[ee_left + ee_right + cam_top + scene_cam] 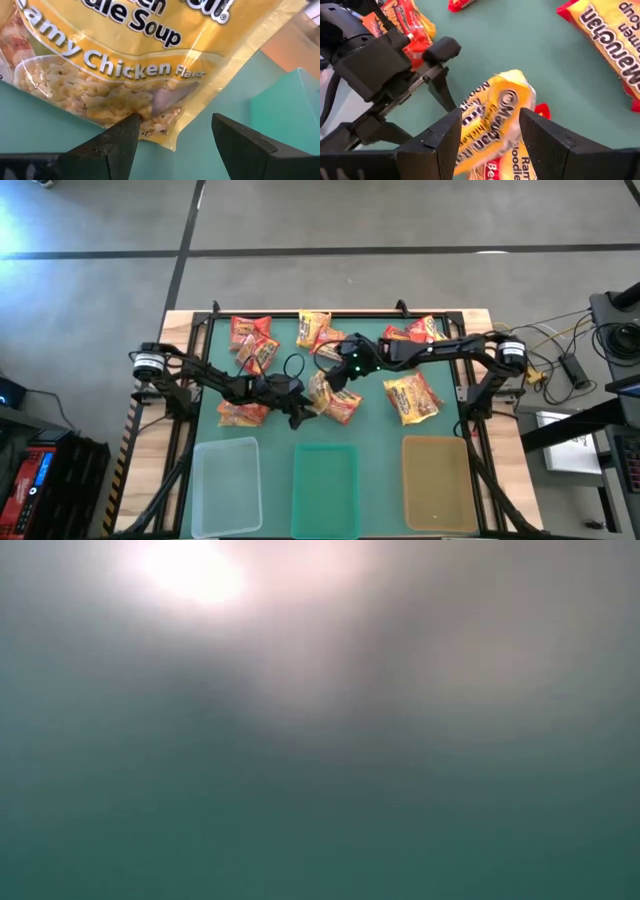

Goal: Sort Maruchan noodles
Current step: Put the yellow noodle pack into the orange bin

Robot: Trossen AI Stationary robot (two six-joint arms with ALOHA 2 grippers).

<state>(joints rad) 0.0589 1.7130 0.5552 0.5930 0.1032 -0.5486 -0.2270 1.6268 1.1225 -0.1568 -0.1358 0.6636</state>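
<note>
Several crinkly Maruchan noodle packets, red, orange-red and yellow, lie scattered on the green mat. At mid-table a yellow Creamy Chicken packet (321, 391) is tilted up over an orange-red packet (345, 407). My right gripper (337, 377) reaches in from the right and is shut on the yellow packet (501, 117). My left gripper (298, 415) comes from the left, open. Its fingers stand on either side of the packet's lower corner (169, 142). The low view shows only a blurred haze. My right gripper pinches the yellow packet's bulging middle (507, 102) between its two fingers, coming from the table's right and slanting down. The packet is tilted, with one end raised. My left gripper: one fingertip (131, 121) overlaps the packet's lower edge; I cannot tell whether it touches.
Three shallow bins line the near edge: clear (225, 510), green (325, 515) and tan (440, 515). More packets lie at the far left (252, 340), far middle (313, 328), far right (415, 330), left (242, 413) and right (412, 397). Bare mat shows between the bins and the packets.
</note>
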